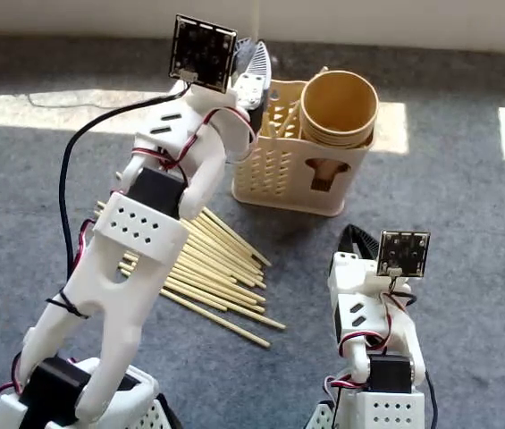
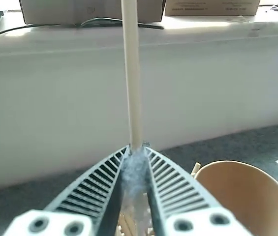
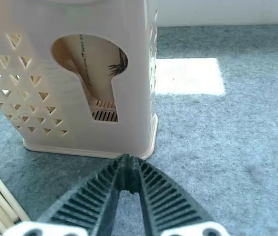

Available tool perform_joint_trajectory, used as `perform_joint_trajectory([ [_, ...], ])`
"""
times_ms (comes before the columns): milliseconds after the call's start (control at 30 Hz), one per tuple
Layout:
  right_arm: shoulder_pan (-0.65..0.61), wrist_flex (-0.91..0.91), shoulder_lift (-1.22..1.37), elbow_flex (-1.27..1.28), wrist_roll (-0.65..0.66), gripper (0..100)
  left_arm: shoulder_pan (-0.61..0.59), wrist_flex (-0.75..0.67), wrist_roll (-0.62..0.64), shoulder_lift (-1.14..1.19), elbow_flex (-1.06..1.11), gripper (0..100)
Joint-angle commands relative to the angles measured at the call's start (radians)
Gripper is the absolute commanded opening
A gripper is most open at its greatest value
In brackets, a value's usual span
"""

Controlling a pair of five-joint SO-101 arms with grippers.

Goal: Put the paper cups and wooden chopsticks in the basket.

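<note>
- A single wooden chopstick (image 2: 131,73), pale, smooth and round, stands upright out of the left tool (image 2: 135,150), which is clenched on its lower part. Held vertical like this, it looks ready to drop end-first into the basket.
- Just below and beside that tool's tips sit the paper cups (image 1: 340,107), tan, thin-walled and nested, already inside the basket (image 1: 279,170).
- The basket is stiff cream plastic, its walls pierced with small triangular holes and a keyhole-shaped cut-out. It stands directly ahead of the right tool (image 3: 127,173), which is closed on nothing and sits short of it, probably to keep out of the way.
- The loose chopsticks (image 1: 225,268) lie in a flat heap under the left arm, well behind its tool, on the grey, felt-like worktop (image 1: 467,232).
</note>
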Motion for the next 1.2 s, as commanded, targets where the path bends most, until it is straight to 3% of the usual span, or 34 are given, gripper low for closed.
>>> perform_joint_trajectory([
  [0, 0.004, -0.039, -0.012, 0.101, 0.014, 0.5, -0.025, 0.011, 0.089, -0.005, -0.033, 13],
  [300, 0.004, -0.039, -0.012, 0.102, 0.014, 0.5, -0.053, 0.212, 0.091, -0.048, -0.059, 15],
  [700, 0.008, -0.038, -0.012, 0.102, 0.014, 0.5, -0.064, 0.586, -0.129, -0.306, -0.051, 15],
  [933, 0.008, -0.038, -0.012, 0.102, 0.014, 0.5, -0.064, 0.793, -0.295, -0.334, -0.053, 5],
  [1167, 0.010, -0.038, -0.012, 0.101, 0.014, 0.5, -0.056, 1.043, -0.463, -0.334, -0.050, 7],
])
